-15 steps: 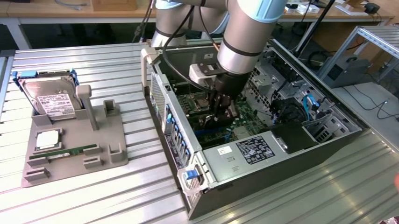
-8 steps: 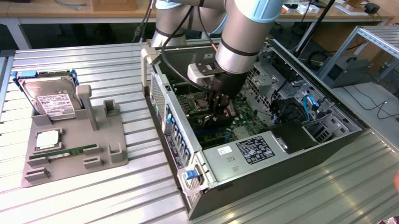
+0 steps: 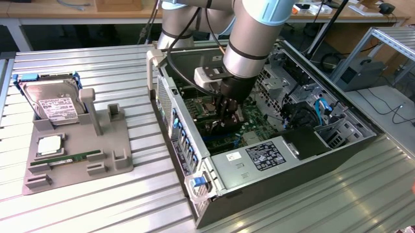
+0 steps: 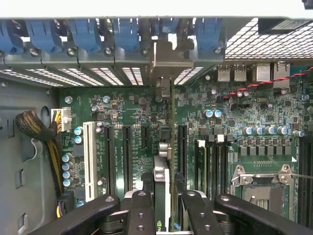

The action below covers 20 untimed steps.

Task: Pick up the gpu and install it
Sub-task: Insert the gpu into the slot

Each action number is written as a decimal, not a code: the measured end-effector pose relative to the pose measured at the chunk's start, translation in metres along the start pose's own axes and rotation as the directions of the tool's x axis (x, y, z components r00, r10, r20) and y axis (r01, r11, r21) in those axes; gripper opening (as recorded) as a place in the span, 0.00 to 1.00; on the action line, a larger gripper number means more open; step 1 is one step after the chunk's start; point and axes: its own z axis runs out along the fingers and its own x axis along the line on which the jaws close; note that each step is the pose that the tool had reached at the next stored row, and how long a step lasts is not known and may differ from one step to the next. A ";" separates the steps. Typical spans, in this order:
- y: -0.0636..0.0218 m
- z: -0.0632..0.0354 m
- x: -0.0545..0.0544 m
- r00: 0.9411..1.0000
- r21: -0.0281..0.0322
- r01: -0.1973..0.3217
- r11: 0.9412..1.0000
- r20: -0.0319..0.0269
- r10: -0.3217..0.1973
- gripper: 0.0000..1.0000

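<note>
The black fingers (image 4: pixel 142 215) at the bottom middle of the wrist view are partly closed, pinching the gpu (image 4: pixel 161 196) by its top edge. The card stands on its thin edge over the green board (image 4: pixel 230 132), among the long black slots (image 4: pixel 126 156) in the middle of the frame, its silver bracket (image 4: pixel 164 61) reaching the upper middle. I think it is light, stiff and easy to break, so hold its hard edges; in the exterior view the gripper (image 3: pixel 224 124) is in the middle, inside the metal case (image 3: pixel 324 145).

No text legible anywhere: hard drive label (image 3: pixel 57 108), power supply stickers (image 3: pixel 263 156), motherboard silkscreen (image 4: pixel 115 159) all too small to read.
</note>
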 end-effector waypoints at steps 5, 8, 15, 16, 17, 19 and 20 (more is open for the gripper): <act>0.0000 0.0000 0.000 1.000 0.000 0.000 1.000 -0.001 0.000 0.27; 0.0000 0.0000 0.000 1.000 0.000 0.000 1.000 0.000 0.000 0.27; -0.0021 0.0000 0.000 1.000 0.000 0.000 1.000 0.000 0.000 0.27; -0.0021 0.0000 0.000 1.000 0.000 0.000 1.000 0.000 0.000 0.27; -0.0021 0.0000 0.000 1.000 0.000 0.000 1.000 0.000 0.000 0.27; -0.0022 0.0003 0.000 1.000 0.000 0.000 1.000 -0.001 0.000 0.27; -0.0022 0.0007 0.000 1.000 0.000 0.000 1.000 -0.002 0.000 0.27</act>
